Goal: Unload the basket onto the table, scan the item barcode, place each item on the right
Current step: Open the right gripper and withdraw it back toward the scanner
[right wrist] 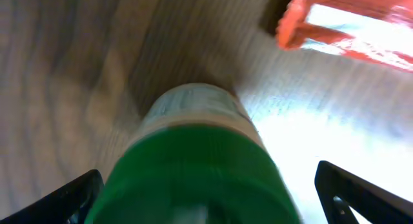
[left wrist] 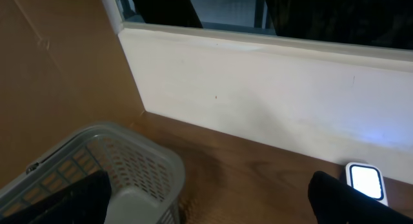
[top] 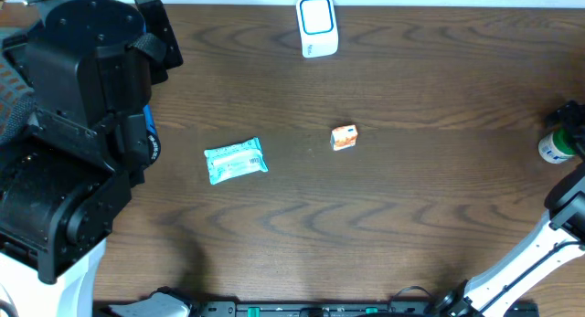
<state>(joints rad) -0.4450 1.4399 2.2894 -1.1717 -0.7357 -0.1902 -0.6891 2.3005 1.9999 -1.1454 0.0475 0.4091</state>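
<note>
While the bottle (top: 552, 151) stands upright at the far right edge of the table (top: 411, 216), your right gripper (right wrist: 206, 192) straddles it with fingers spread. The wrist view shows a gap beside the green cap (right wrist: 193, 179), so nothing is pinched yet. Your left gripper (left wrist: 206, 201) is spread and empty too, by the basket (left wrist: 139, 159).

Expect the bottle to be light and stiff, probably plastic, with a smooth round wall that may slip or turn in the pads. Take it on the body just under the cap, squarely across the middle, so it neither tips nor spins. You cannot see the barcode from here, so don't cover the label more than you must.

The scanner (top: 316, 26) sits well apart, at the back edge. A teal packet (top: 236, 160) and a small orange pack (top: 344, 137) lie mid-table.
</note>
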